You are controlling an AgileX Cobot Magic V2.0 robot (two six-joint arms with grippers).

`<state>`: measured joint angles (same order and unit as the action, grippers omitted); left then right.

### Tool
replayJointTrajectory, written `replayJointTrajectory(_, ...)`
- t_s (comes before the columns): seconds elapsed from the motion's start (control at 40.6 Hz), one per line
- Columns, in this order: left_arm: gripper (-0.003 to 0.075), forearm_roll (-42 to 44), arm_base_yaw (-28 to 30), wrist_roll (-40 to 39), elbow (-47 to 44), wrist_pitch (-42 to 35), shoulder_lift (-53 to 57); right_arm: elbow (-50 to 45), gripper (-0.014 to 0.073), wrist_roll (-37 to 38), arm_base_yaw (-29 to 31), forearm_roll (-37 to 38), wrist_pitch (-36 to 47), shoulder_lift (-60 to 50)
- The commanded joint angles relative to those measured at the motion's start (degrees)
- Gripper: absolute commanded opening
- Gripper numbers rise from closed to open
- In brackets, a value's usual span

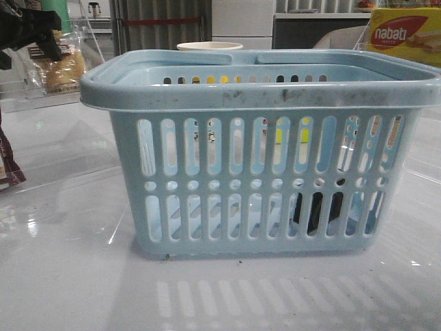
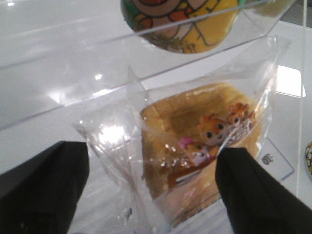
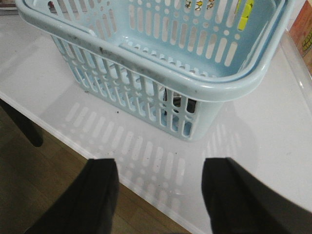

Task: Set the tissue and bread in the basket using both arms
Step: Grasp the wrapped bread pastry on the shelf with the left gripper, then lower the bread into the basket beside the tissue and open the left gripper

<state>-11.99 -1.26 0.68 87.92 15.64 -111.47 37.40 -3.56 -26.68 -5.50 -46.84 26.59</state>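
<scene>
Two arms are at work, though the front view shows only the left one, a dark shape in the upper left corner. The basket fills the middle of that frame, standing upright on the glossy white table. Low in its right end, a dark pack shows through the slots: the tissue, already inside and resting on the basket floor.

The bread sits at the upper left of the front view, behind the basket and well apart from it, its clear wrapper beside a clear plastic stand. In the left wrist view the left gripper is spread wide, one finger on either side of the bread's wrapper; whether the fingers touch the plastic I cannot tell. A cartoon label lies on top of the slices.

In the right wrist view the right gripper is wide open and holds nothing, hovering off the basket's near corner above the table edge. A yellow nabati box stands at the upper right of the front view.
</scene>
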Motion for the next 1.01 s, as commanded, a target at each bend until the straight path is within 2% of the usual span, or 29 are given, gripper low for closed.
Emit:
replayJointTrajectory(0.0,0.0518,-0.2,0.1,-0.3,2.1,-4.9,2.9,1.6,0.0485,-0.4,-0.1,0.3,3.9,0.2)
replayJointTrajectory(0.295,0.0263,-0.2,0.1,-0.3,2.1,-5.4,2.9,1.6,0.0485,-0.4,-0.1,0.3,3.8,0.2)
replayJointTrajectory(0.59,0.0092,-0.2,0.1,-0.3,2.1,-0.9,4.3,1.6,0.0485,-0.4,-0.1,0.3,3.8,0.2)
replayJointTrajectory(0.984,0.0092,-0.8,-0.7,-0.3,2.1,8.0,16.7,1.6,0.0485,-0.4,-0.1,0.3,3.8,0.2)
